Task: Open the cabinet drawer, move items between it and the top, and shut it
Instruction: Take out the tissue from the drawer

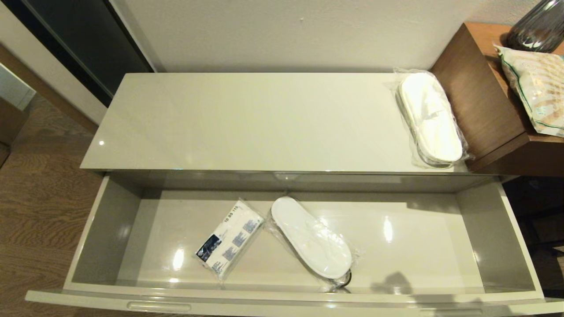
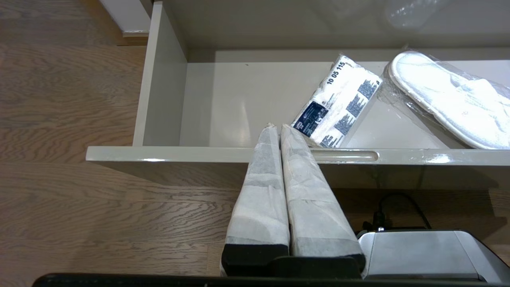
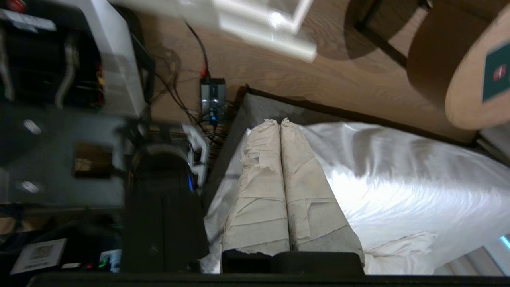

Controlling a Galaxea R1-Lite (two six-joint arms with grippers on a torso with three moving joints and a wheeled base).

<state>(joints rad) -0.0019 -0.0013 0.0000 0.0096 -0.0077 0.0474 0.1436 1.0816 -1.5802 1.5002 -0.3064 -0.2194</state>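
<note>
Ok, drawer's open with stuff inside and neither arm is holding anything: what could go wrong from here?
1. The slippers on the top lie close to its front edge above the open cabinet drawer; a nudge could tip them in.
2. The left tool is shut at the drawer's front rim, near the packet; reaching in like that may push the packet rather than grasp it.
3. The packet sits close to the slippers in the drawer, so picking one may drag the other's wrap.

The drawer (image 1: 520, 246) front runs off the head view's bottom edge. The vase (image 1: 539, 26) is cropped. The right wrist view is blurred.
</note>
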